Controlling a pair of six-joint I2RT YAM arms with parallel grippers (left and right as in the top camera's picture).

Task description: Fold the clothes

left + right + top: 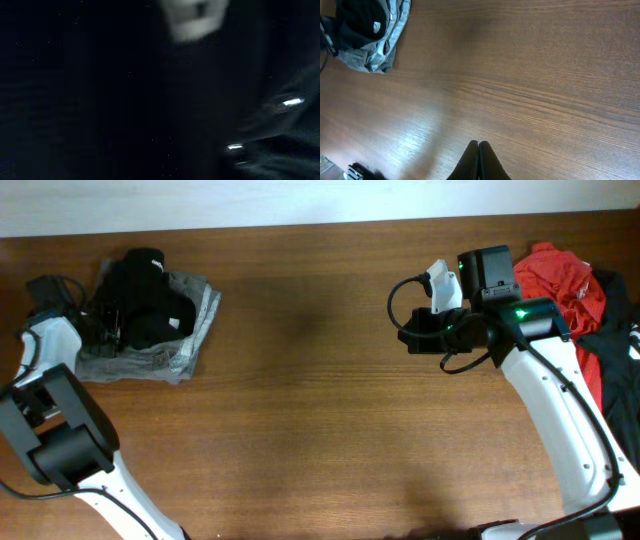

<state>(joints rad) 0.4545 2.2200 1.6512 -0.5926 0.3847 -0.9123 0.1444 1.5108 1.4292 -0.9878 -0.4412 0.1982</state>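
A bunched black garment (148, 298) with a small white label lies at the far left on top of a grey folded garment (185, 345). My left gripper (104, 326) is pressed into the black garment's left side. The left wrist view is filled with dark black fabric (125, 100) and one pale blurred patch at the top, and the jaws cannot be made out there. My right gripper (479, 146) is shut and empty above bare table. In the overhead view the right gripper (408, 332) points left, right of centre. The black bundle also shows in the right wrist view (360, 20).
A red shirt (565, 275) lies heaped at the back right behind my right arm. More black fabric (620, 365) lies beside it at the right edge. The wooden table (300, 410) stretches between the two arms.
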